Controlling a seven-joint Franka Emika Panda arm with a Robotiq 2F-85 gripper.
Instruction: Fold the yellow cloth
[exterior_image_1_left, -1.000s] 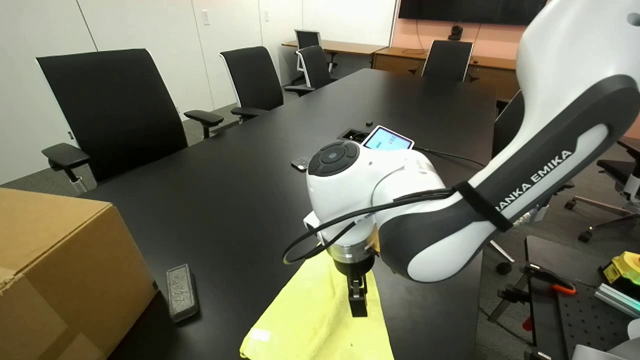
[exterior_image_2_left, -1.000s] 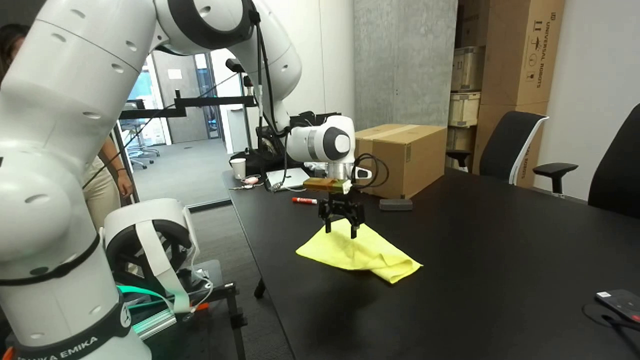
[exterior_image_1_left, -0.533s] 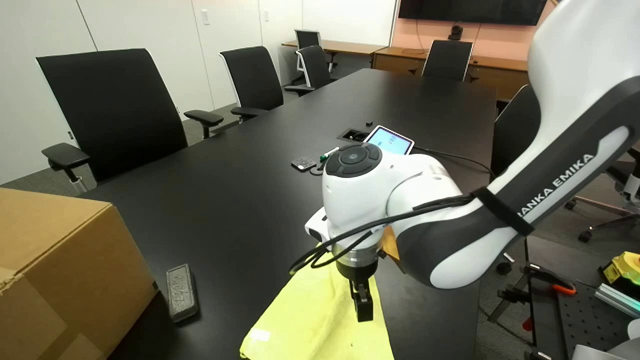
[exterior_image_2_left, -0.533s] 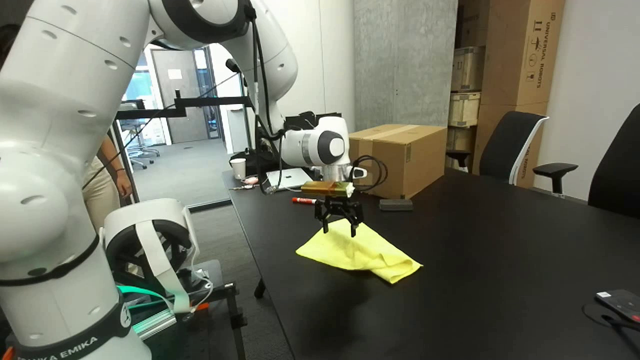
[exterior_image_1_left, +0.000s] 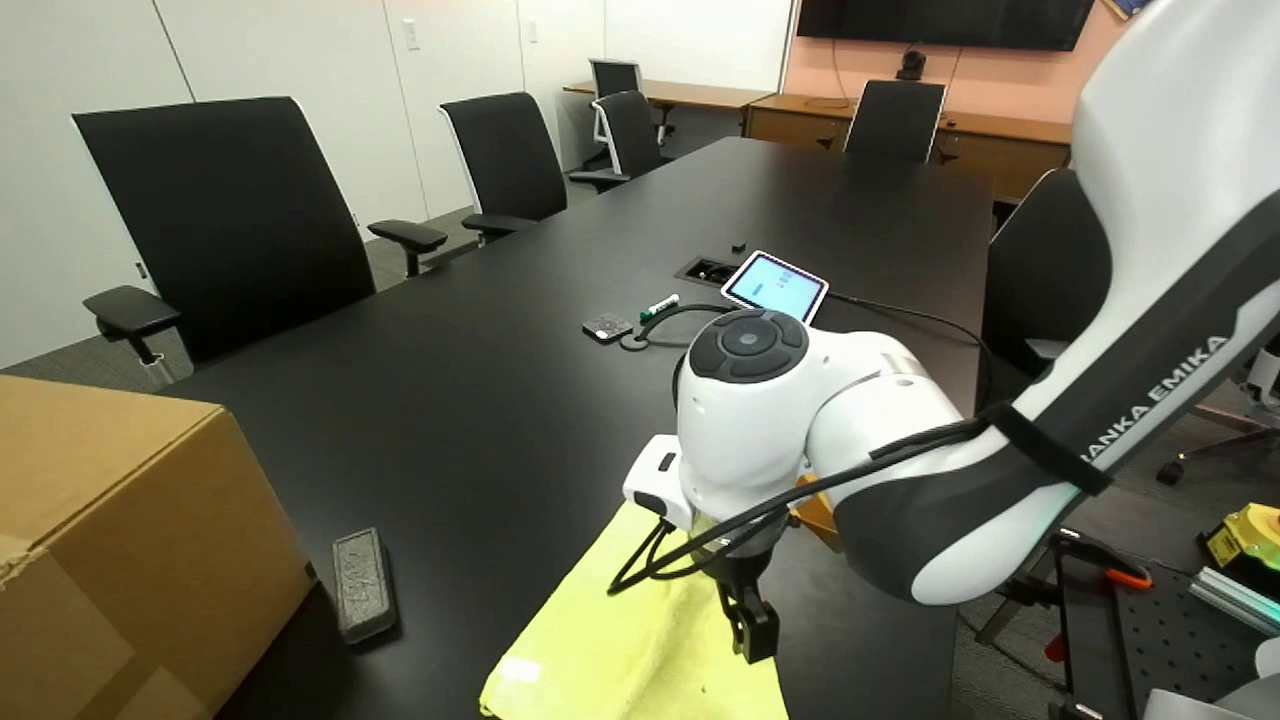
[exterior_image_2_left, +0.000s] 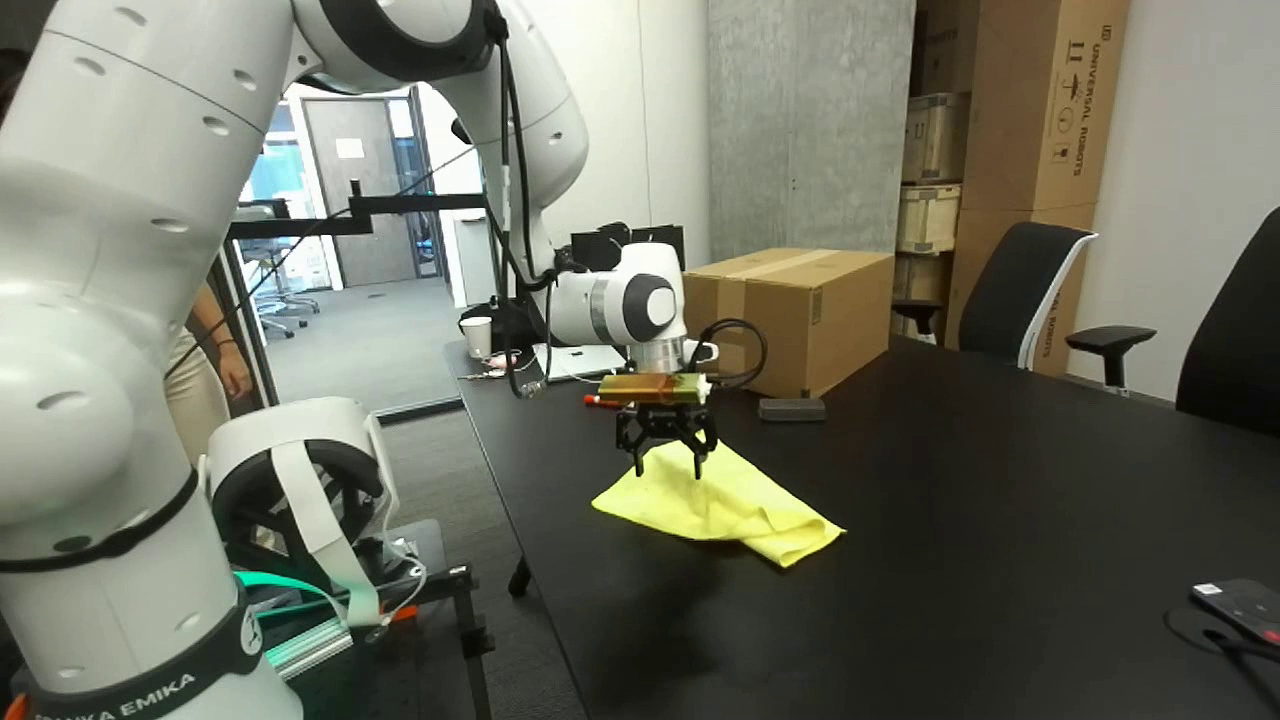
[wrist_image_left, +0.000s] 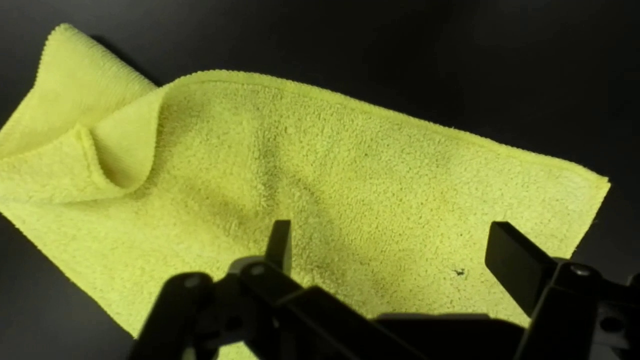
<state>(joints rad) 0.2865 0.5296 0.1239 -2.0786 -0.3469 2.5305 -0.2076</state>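
The yellow cloth (exterior_image_1_left: 625, 640) lies on the dark table. In the other exterior view the cloth (exterior_image_2_left: 725, 505) has a crumpled, turned-over part toward the right and a flat part toward the left. In the wrist view the cloth (wrist_image_left: 380, 160) shows a folded-over corner at upper left, wrinkles in the middle and a flat corner at right. My gripper (exterior_image_2_left: 668, 472) is open and empty above the cloth. In the wrist view the gripper (wrist_image_left: 390, 227) has its fingers wide apart over the cloth. The gripper (exterior_image_1_left: 757, 640) is tilted near the cloth's right edge in an exterior view.
A cardboard box (exterior_image_1_left: 130, 540) and a grey eraser (exterior_image_1_left: 363, 585) stand beside the cloth. A tablet (exterior_image_1_left: 775, 286), a marker (exterior_image_1_left: 660, 306) and cables lie farther along the table. A red marker (exterior_image_2_left: 600, 401) and a laptop (exterior_image_2_left: 580, 360) are near the table's edge.
The arm and gripper have shifted right and slightly down in an exterior view, slightly left in the other, and the gripper has tilted. The cloth has not moved. The gripper stays open.
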